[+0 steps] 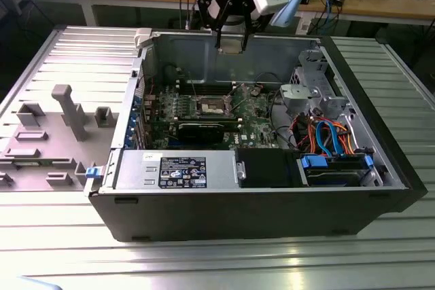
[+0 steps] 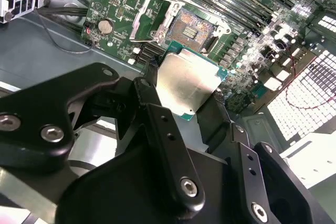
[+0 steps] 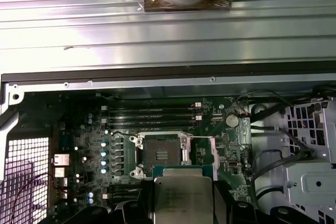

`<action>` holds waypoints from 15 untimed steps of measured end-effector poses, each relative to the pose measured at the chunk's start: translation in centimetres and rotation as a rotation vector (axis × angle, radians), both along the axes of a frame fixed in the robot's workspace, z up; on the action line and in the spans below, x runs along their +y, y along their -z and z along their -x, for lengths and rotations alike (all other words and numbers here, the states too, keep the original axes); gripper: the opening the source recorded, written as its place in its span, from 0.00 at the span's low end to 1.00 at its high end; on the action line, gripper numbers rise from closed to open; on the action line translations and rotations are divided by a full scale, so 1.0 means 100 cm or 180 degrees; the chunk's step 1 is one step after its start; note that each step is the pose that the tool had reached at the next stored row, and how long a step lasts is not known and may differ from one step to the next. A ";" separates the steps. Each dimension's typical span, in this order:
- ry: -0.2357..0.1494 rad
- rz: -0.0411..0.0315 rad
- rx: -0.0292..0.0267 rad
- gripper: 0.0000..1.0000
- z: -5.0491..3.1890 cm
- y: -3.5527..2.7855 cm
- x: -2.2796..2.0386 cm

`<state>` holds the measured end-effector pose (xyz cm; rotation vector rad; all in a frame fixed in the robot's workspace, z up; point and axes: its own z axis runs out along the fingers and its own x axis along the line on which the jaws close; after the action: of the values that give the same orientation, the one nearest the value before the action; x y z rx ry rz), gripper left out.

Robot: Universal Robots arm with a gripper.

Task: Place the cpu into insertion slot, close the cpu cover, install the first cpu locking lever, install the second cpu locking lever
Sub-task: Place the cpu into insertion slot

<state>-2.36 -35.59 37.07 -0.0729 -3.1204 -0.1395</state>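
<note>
- My gripper is clamped on the cpu; a finger presses each of two opposite edges, and its silver top faces both wrist views
- In the exterior view I hang high over the far wall of the open computer case; the chip is in the air, touching nothing but my fingers
- The insertion slot lies below on the green motherboard, near the middle of the case; its dark speckled centre is bare
- The cpu cover stands swung open beside the slot, so the way down looks free
- The long memory slots run along the slot's far side
- I judge the first step to be in hand: the chip is carried but not yet seated; cover and both levers are untouched
- Seating it calls for squaring the chip's edges with the slot's rim, coming down level, and letting go only when it rests flat
</note>
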 end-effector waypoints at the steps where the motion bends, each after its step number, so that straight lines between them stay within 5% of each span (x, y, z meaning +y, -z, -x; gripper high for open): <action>1: 0.0025 0.0000 0.0000 0.55 0.0000 0.0001 0.0000; 15: 0.0205 0.0001 0.0000 0.55 0.0045 0.0007 0.0000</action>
<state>-2.81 -35.59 37.00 -0.1736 -3.1192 -0.1399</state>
